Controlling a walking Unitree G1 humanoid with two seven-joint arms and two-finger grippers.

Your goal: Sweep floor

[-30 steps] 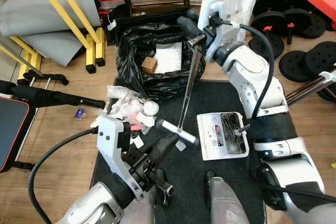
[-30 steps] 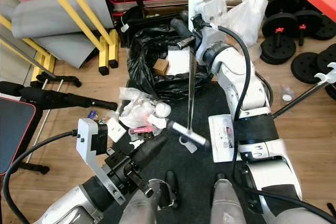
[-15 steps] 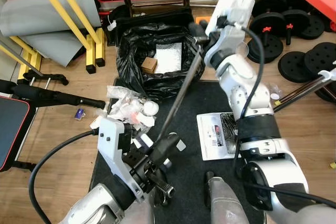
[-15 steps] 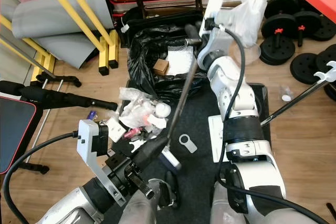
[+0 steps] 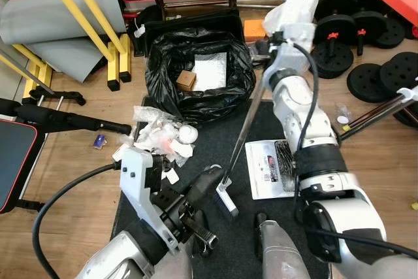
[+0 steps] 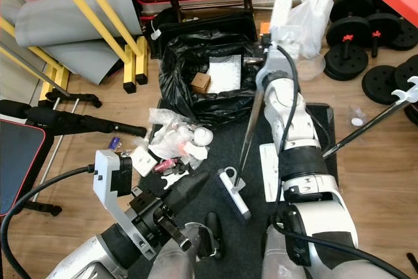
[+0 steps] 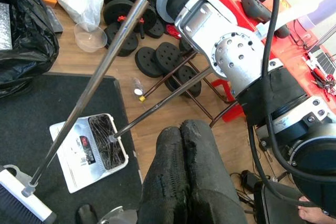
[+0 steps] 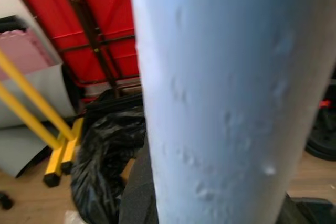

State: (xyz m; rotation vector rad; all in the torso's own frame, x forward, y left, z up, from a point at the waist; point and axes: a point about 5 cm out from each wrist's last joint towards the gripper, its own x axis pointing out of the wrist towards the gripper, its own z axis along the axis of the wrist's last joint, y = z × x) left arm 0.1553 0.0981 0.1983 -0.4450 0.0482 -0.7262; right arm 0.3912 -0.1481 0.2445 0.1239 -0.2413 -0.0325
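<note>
Black matting [image 5: 261, 129] covers the floor where the broom [image 5: 225, 197] rests on its head, its metal handle slanting up to the right gripper [image 5: 269, 49], whose jaws pinch the top of the handle near a black rubbish bag [image 5: 196, 76]. Just right of the broom head lies a white dustpan [image 5: 271, 168]. A heap of crumpled litter [image 5: 160, 138] sits at the mat's left edge. The left gripper [image 5: 208, 182] hovers low beside the broom head, jaws pressed together.
</note>
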